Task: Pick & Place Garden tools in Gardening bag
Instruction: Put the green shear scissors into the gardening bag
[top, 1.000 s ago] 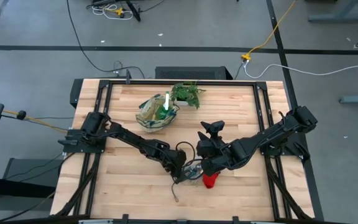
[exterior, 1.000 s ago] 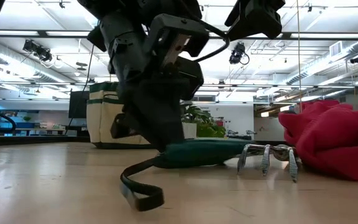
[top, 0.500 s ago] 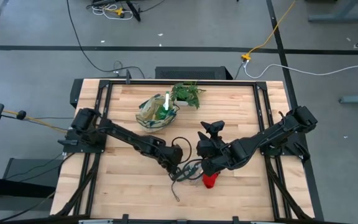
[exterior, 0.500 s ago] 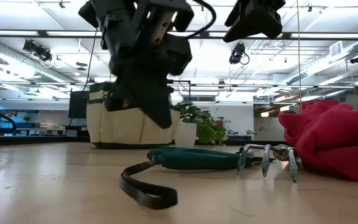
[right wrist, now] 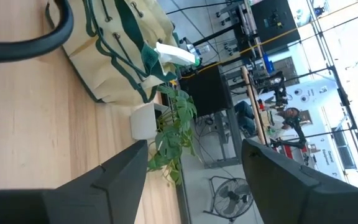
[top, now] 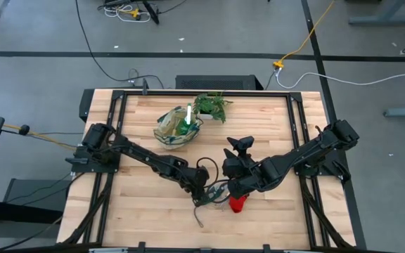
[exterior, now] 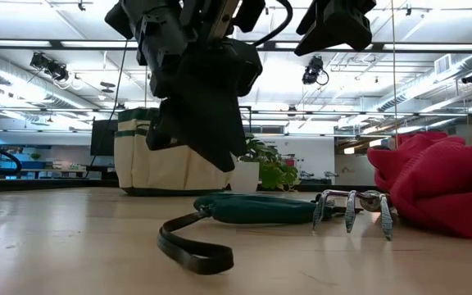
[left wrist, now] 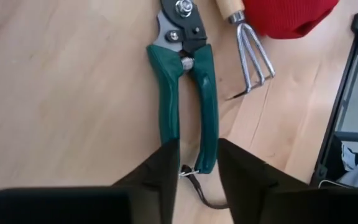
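bag (top: 176,130): 1 | pruners (left wrist: 188,93): 1 | rake (left wrist: 248,46): 1 | left gripper (left wrist: 197,163): parted, empty | right gripper (right wrist: 194,163): spread

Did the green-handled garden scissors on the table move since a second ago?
Yes. In the low view, the green-handled pruning shears settled a little lower onto the table as the left gripper opened. The red gloves stayed put.

Wooden table (top: 139,204), bag (top: 176,131), potted plant (top: 211,105), pruners (left wrist: 188,93), rake (left wrist: 248,46), gloves (top: 238,203)
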You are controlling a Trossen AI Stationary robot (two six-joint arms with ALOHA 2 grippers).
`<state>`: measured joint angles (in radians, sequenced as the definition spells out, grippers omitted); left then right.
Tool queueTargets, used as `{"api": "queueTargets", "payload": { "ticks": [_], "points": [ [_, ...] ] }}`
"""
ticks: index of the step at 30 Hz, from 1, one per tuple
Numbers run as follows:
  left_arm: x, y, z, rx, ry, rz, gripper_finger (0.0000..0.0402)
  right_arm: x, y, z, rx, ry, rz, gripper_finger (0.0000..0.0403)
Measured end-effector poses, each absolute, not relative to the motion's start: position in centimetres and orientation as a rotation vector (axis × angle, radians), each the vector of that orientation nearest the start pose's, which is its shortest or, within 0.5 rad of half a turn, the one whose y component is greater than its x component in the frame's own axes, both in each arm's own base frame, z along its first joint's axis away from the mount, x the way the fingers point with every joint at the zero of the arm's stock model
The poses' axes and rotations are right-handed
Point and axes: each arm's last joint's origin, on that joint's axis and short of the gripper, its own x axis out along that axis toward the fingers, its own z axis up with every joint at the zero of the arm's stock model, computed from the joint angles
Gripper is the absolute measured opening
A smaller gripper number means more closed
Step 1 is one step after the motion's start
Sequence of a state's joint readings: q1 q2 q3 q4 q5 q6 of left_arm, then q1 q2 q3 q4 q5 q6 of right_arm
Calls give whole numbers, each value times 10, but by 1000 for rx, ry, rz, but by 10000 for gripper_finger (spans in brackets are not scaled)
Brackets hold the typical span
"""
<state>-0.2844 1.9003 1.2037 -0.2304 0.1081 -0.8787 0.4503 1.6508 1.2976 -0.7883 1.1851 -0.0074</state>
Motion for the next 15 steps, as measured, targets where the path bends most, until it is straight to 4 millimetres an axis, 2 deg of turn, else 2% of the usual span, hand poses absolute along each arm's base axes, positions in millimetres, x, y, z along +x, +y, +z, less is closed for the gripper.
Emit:
{"api": "queueTargets", "payload": {
  "ticks": [7,15],
  "points": [
    [373,-112,164,-682,1013,81,170,304,117,267,-856,799,-650,261],
    [374,-111,162,-661,1000,108,185,304,117,267,-851,797,-651,261]
  ]
}}
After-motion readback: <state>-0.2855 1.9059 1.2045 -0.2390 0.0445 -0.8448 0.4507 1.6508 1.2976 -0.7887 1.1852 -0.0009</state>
